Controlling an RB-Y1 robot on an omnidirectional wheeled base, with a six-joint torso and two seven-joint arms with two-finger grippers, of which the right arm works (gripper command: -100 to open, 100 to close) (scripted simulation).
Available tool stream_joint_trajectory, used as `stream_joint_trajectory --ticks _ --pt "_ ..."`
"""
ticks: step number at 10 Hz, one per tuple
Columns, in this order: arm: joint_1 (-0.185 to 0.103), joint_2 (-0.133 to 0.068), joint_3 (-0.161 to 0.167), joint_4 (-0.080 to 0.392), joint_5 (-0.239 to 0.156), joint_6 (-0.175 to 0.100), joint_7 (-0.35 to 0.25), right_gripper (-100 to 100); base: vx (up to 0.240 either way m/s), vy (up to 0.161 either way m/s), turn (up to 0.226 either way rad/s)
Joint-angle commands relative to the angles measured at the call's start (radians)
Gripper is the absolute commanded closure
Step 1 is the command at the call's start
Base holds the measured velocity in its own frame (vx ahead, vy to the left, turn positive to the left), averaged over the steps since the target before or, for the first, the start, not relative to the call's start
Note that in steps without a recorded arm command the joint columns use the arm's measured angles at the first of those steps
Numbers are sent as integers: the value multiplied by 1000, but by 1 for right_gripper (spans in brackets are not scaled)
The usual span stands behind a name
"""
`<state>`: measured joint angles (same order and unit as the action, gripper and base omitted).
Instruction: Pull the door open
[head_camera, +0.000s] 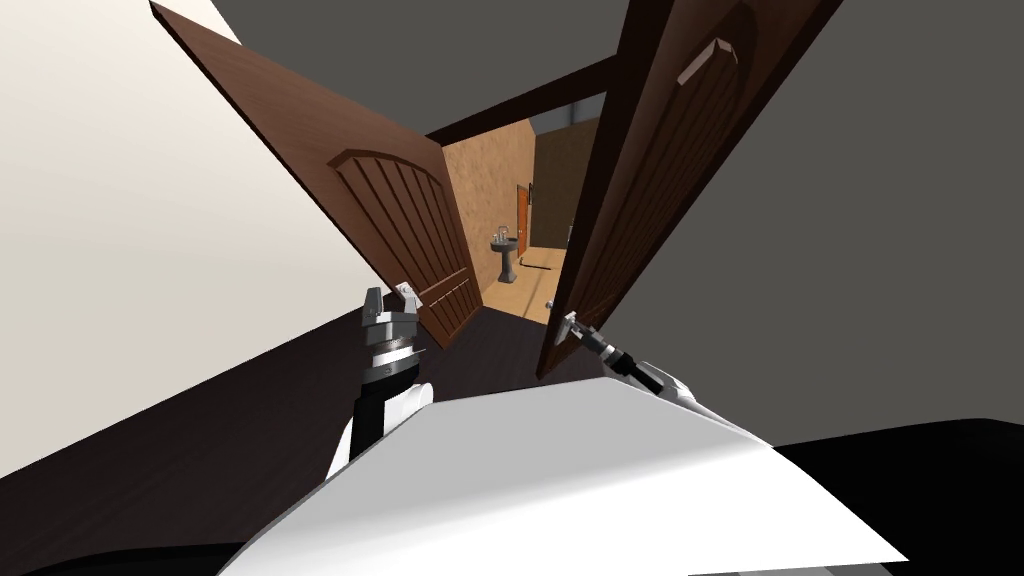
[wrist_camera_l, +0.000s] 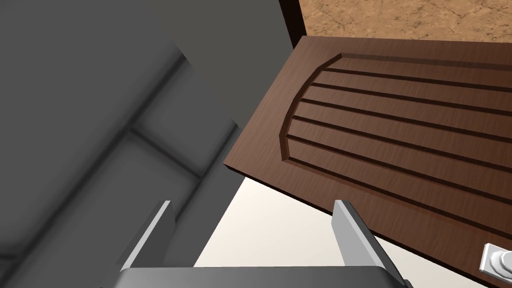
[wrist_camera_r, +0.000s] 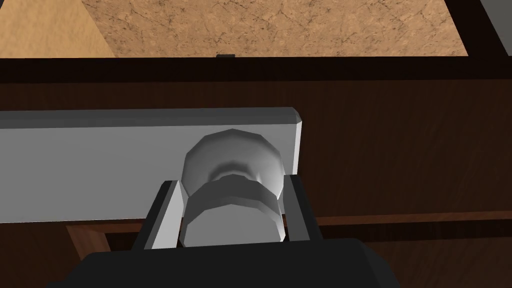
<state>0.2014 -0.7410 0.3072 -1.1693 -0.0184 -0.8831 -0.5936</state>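
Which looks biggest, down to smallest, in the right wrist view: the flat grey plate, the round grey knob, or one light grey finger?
1. Flat grey plate.
2. Round grey knob.
3. Light grey finger of the right end effector, though it is nearest the camera.

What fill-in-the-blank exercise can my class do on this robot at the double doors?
The right gripper is shut on the grey ____ of the right door. The left gripper, near the left door, has its fingers ____, holding nothing. Through the doorway, a dark pedestal ____ stands on a tan floor.
Missing words: knob; open; sink.
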Motion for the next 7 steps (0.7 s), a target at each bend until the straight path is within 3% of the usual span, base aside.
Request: stream_joint_trajectory --ticks 1,2,4,5,7 --pt "20 -30 -4 9 2 -50 -13 100 21 -15 -73" --pt "20 -30 -4 9 2 -62 -13 100 12 -6 -35" --pt "52 -66 5 21 13 -136 -32 100 18 -7 -73" --pt "52 -66 5 21 13 -150 -32 100 25 -8 -65" --pt "80 -99 12 32 22 -217 -50 100 34 -10 -52"
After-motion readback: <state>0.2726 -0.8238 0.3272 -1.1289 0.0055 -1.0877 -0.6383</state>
